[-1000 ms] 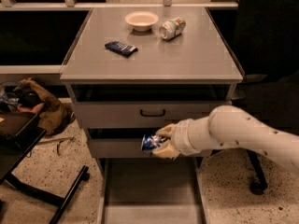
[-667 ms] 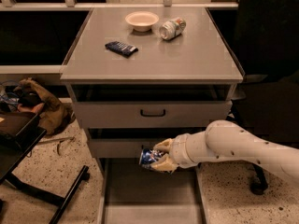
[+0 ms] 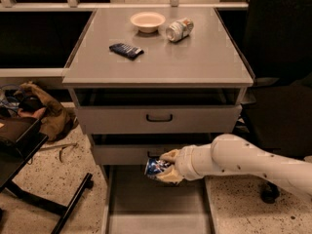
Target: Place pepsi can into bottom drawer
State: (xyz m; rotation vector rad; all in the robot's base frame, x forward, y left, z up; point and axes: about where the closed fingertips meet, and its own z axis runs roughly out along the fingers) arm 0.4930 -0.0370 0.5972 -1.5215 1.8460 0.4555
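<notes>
The pepsi can [image 3: 155, 167], small and blue with white and red markings, is held in my gripper [image 3: 165, 168]. The gripper's fingers [image 3: 170, 156] are closed around it. The white arm [image 3: 243, 162] reaches in from the right. The can hangs just in front of the middle drawer's face, above the back part of the bottom drawer [image 3: 156, 204]. The bottom drawer is pulled out, a wide shallow grey tray with low side walls and a bare floor.
On the cabinet top [image 3: 204, 62] lie a flat dark blue packet [image 3: 126, 50], a white bowl [image 3: 147, 21] and a silver-white can [image 3: 179, 29] on its side. The top drawer [image 3: 159, 117] has a black handle. A black stand leg [image 3: 68, 211] and brown cloth [image 3: 44, 113] sit at left.
My arm has carried the can lower and a little left, from in front of the middle drawer down toward the open bottom drawer.
</notes>
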